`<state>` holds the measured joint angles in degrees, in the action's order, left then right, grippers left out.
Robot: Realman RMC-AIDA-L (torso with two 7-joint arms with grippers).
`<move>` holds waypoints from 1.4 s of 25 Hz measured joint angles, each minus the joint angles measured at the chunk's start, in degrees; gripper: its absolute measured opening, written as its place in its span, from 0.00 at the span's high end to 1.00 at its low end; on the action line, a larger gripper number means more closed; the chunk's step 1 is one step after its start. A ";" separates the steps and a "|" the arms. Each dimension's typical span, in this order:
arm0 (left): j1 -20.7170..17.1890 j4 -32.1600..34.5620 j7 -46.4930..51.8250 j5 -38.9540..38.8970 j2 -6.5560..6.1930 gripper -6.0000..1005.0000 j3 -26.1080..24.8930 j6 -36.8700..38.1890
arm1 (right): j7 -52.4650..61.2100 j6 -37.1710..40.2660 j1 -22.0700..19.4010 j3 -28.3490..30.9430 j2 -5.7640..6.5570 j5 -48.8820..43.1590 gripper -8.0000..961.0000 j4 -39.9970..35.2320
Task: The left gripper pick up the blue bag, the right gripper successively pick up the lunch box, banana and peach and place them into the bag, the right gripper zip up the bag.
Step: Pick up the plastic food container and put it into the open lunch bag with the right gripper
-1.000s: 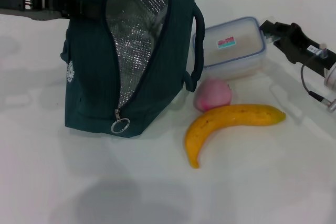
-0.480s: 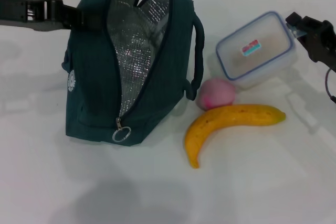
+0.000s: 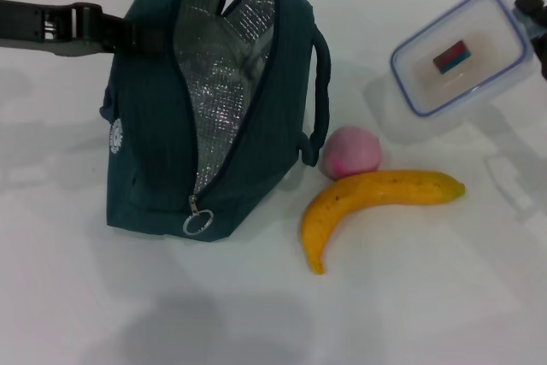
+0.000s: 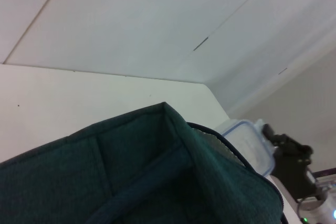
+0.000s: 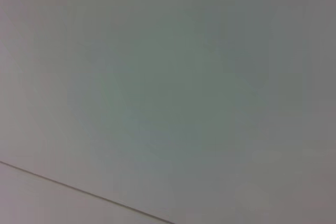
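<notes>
Head view crops right tool (image 3: 532, 16) holding lunch box (image 3: 460, 54).

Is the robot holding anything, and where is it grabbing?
The right gripper holds the lunch box by its far end, lifted off the table. The left gripper grips the blue bag near its top.

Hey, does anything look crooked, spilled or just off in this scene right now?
Only the lunch box stands out: it hangs tilted in the air, gripped at its far right end by the right tool. The blue bag stands upright, unzipped, held by the left tool. The peach and banana lie undisturbed; nothing has spilled.
</notes>
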<state>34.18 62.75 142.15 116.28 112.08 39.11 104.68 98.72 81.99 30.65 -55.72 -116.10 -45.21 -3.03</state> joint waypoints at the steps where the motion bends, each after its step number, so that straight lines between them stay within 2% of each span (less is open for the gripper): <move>1: -0.08 0.00 -0.06 0.00 0.04 0.95 0.00 -0.04 | 0.20 0.86 -0.04 0.00 0.04 0.48 0.89 -0.03; 8: 0.23 -1.52 -0.18 -0.24 0.30 0.95 0.07 -0.08 | 4.82 8.07 0.30 -0.01 0.13 4.33 0.89 -1.27; 12: 0.98 -1.62 -0.54 -0.27 0.97 0.95 0.22 -0.13 | 7.21 9.46 1.39 -0.04 -0.01 5.41 0.89 -3.24; 24: 2.82 -4.49 -1.06 0.06 2.20 0.95 0.99 -2.20 | 10.25 11.30 14.51 -1.68 -0.10 5.65 0.89 -3.02; 31: 3.84 -4.56 -0.93 0.07 3.14 0.95 2.43 -3.49 | 10.91 10.46 18.19 -6.36 -0.09 5.57 0.89 -0.92; 35: 3.94 -4.67 -0.91 -0.06 3.68 0.95 3.05 -3.91 | 10.70 9.62 18.58 -9.44 -0.08 5.43 0.89 -0.23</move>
<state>38.12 58.08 141.24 116.22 115.76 42.16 100.77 109.42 91.61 49.23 -65.16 -116.18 -39.77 -3.26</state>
